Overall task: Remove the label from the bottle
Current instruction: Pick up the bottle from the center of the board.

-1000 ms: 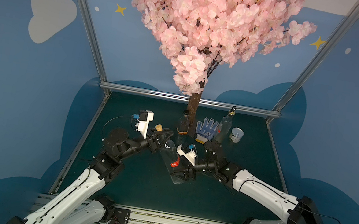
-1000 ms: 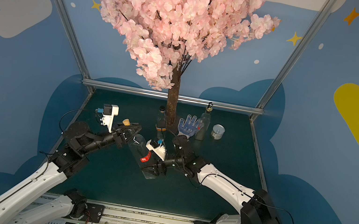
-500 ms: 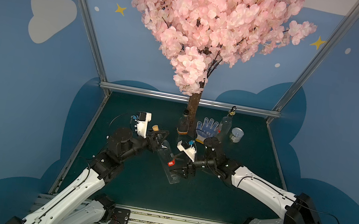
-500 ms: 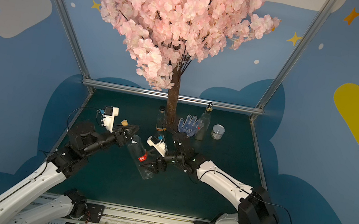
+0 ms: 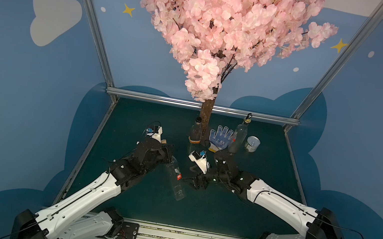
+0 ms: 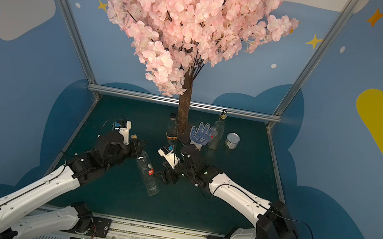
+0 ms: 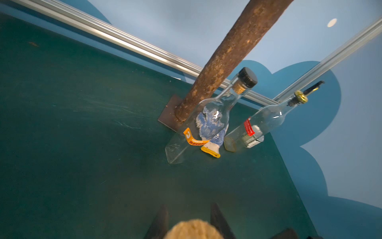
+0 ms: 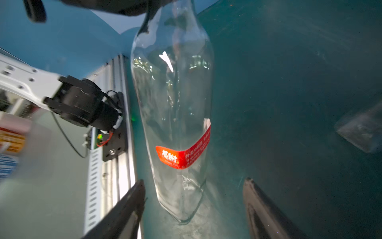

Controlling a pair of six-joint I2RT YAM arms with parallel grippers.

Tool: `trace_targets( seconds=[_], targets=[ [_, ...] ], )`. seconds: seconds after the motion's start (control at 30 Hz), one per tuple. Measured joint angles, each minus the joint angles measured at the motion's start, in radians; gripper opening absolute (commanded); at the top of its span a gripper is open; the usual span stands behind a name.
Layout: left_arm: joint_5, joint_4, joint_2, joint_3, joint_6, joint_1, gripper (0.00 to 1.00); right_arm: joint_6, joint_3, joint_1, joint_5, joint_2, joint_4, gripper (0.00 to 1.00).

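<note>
Nearest the front edge of the bench [image 5: 222, 209] is the base of the clear bottle [image 5: 177, 179]. The bottle lies tilted mid-bench, neck toward the back-left corner. Whether the base touches the bench cannot be told. The red label [image 8: 184, 154] wraps the lower body and looks intact.

Right hand [image 8: 194, 181]: jaws apart, one on either side of the base, touching neither glass nor label.
Left hand [image 5: 169, 155]: clamped on the bottle's neck, with the cork [image 7: 194, 227] showing between its fingers.

Judged step: gaining a grip on the label. The right hand should advance to the label's end, pinch only the film, then peel along the glass. The left hand must resist rotation, since smooth glass may twist.

Pose: both arms reach low from the front edge and meet mid-bench. The right wrist is bent toward the left edge.

By the back edge, a glove [image 5: 220, 136] and a can [image 5: 252, 144] sit well apart from the work.
</note>
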Motion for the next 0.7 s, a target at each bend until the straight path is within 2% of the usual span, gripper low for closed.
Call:
trace_targets(
  seconds=[0.13, 0.27, 0.7],
  targets=[
    [-0.064, -0.028, 0.022, 0.008, -0.031, -0.012, 0.02, 0.019, 0.000, 0.058, 0.123, 0.000, 0.006, 0.35],
    [-0.115, -0.066, 0.053, 0.029, -0.046, -0.024, 0.02, 0.028, 0.002, 0.103, 0.227, 0.000, 0.018, 0.28],
    [-0.173, -0.068, 0.072, 0.016, -0.091, -0.030, 0.02, 0.051, 0.052, 0.181, 0.373, 0.077, 0.062, 0.32]
  ],
)
